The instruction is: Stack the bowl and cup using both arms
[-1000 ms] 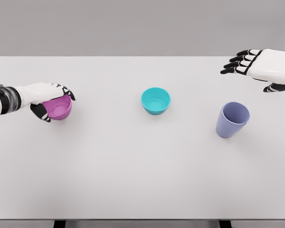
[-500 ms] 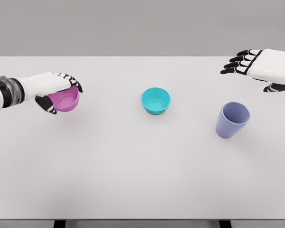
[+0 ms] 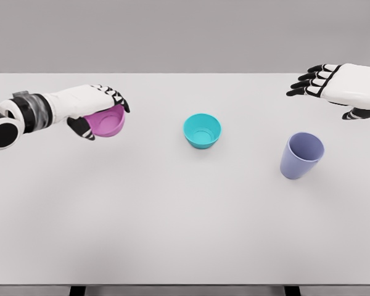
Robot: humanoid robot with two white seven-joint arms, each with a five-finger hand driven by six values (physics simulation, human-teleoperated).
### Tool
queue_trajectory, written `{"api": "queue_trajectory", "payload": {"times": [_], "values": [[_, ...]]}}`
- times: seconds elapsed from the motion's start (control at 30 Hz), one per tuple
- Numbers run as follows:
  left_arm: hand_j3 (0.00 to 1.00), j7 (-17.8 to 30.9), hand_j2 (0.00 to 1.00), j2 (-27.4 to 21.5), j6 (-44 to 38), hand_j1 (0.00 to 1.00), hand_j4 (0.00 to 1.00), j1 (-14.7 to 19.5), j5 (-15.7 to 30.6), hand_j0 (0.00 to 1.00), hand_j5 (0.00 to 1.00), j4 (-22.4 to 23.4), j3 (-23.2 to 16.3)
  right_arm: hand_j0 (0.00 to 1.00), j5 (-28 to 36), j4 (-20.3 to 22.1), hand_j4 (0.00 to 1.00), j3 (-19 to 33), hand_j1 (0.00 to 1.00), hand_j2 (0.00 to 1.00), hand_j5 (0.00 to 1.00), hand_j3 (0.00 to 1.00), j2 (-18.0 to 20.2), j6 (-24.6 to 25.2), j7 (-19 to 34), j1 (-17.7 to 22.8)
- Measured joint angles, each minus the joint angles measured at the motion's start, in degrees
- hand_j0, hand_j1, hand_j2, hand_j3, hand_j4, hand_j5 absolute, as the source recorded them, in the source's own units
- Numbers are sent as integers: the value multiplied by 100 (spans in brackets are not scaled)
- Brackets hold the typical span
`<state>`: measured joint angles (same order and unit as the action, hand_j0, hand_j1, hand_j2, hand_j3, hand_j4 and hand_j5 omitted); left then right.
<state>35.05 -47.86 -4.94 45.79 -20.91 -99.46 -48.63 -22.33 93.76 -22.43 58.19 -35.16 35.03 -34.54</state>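
Observation:
My left hand (image 3: 102,114) is shut on a pink bowl (image 3: 107,123), holding it tilted a little above the white table (image 3: 172,216), left of centre. A teal bowl (image 3: 202,131) sits upright at the table's middle, apart from the pink one. To the right stands a lavender cup (image 3: 301,155), leaning slightly. My right hand (image 3: 324,83) hovers at the far right above and behind the cup, fingers spread and holding nothing.
The table's front edge runs along the bottom of the view, with two dark legs showing below it. A plain grey wall lies behind the table's far edge.
My left hand has carried the pink bowl up and to the right, toward the teal bowl. The right hand, teal bowl and cup have not moved.

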Motion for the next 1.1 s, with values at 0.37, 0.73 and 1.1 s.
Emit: {"api": "queue_trajectory", "payload": {"times": [0.37, 0.73, 1.1], "values": [[62, 0, 62, 452, 255, 62, 62, 149, -261, 62, 62, -37, -9, 100, -3, 2, 100, 6, 100, 100, 100, 100, 52, 0, 0, 9], [62, 1, 62, 925, 544, 62, 62, 360, -351, 62, 62, -38, -89, 100, -2, 2, 100, 5, 100, 100, 100, 100, 54, 0, 0, 9], [62, 0, 62, 1435, 589, 62, 62, 527, -484, 62, 62, -33, -270, 100, 0, 1, 100, 6, 100, 100, 100, 100, 54, 0, 0, 9]]}}
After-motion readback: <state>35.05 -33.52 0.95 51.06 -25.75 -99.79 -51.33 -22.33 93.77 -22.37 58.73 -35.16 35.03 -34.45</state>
